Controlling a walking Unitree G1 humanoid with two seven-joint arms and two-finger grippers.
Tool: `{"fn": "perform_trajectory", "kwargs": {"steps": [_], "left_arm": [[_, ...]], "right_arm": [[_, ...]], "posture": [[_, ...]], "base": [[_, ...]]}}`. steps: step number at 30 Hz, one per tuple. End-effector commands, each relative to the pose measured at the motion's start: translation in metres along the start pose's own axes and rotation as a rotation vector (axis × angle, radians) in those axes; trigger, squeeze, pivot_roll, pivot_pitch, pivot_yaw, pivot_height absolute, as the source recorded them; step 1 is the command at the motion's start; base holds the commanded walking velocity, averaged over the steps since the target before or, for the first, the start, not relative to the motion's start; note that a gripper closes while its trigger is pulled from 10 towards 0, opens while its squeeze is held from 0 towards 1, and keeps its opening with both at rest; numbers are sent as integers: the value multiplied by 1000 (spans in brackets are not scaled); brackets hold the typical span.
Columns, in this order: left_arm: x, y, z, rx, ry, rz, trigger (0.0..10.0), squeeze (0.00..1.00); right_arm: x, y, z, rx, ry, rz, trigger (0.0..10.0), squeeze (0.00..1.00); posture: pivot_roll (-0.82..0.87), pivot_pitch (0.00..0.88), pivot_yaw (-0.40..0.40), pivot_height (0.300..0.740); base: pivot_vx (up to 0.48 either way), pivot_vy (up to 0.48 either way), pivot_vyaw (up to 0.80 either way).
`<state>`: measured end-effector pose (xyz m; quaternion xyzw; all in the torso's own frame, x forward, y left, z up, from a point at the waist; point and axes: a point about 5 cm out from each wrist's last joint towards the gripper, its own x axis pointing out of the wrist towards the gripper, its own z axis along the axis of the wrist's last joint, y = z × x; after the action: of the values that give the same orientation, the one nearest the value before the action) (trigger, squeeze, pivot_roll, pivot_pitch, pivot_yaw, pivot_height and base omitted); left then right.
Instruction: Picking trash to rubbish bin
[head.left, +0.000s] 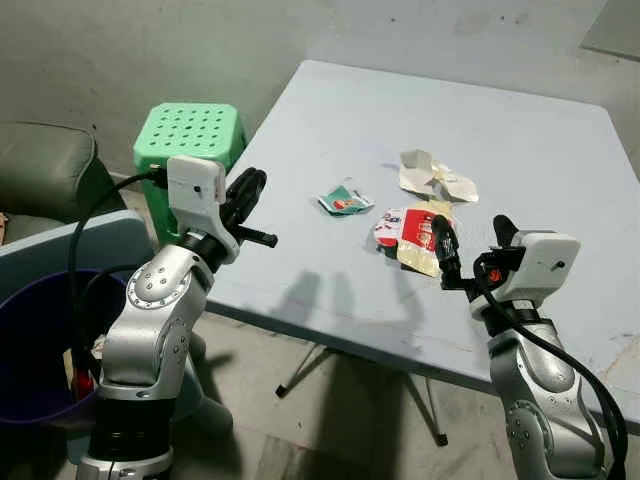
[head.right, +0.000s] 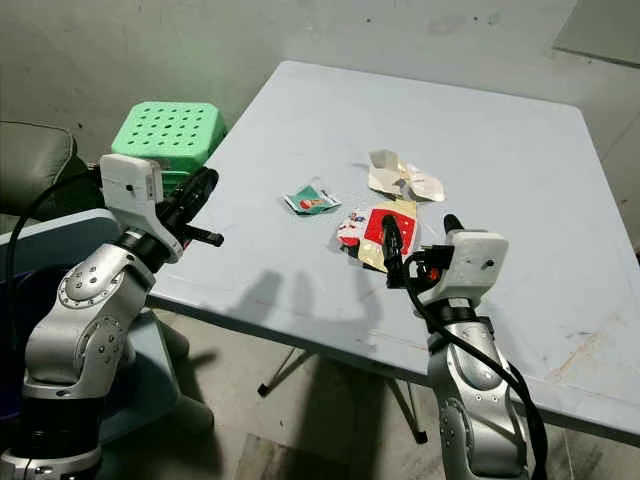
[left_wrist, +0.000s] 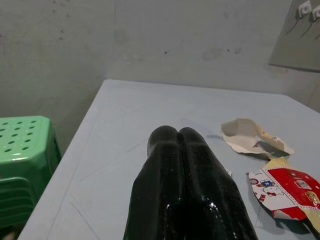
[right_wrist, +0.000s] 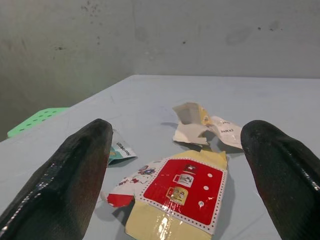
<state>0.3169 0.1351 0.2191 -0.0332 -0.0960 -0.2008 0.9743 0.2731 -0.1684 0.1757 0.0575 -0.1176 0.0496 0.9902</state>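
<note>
Your right gripper (head.left: 470, 245) sits at lower right of the head view, fingers spread wide, hovering just short of the red and yellow wrapper (head.left: 415, 233) on the pale blue table (head.left: 520, 150); in the right wrist view that wrapper (right_wrist: 177, 197) lies flat between the two black fingers (right_wrist: 65, 175), not touched by either. Just beyond it, toward the top of the frame, lies a crumpled beige wrapper (head.left: 435, 177), and to its left a small green and white packet (head.left: 345, 200), set apart from the other two. Your left gripper (head.left: 245, 200) is at centre left, over the table's left edge, its fingers pressed together with nothing between them; the left wrist view shows them (left_wrist: 182, 190) shut side by side above the tabletop. A green perforated stool (head.left: 190, 140) stands beside the table at upper left. A purple bin (head.left: 30, 350) sits at the lower left edge, behind your left arm.
</note>
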Motion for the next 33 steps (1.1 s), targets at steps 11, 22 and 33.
{"fn": "perform_trajectory", "kwargs": {"steps": [11,22,33], "left_arm": [[3,-3,1,16,12,-35,10000,0],[4,-5,2,9,14,-42,10000,0],[4,-13,-2,-25,30,-78,10000,0]], "right_arm": [[-3,3,4,5,-28,-1,10000,0],[-3,3,4,6,-27,-1,10000,0],[-4,-2,1,-26,2,21,10000,0]], "posture": [[-133,117,-4,740],[-133,117,-3,740],[-133,125,-7,740]], "base": [[386,0,0],[386,0,0],[163,0,0]]}}
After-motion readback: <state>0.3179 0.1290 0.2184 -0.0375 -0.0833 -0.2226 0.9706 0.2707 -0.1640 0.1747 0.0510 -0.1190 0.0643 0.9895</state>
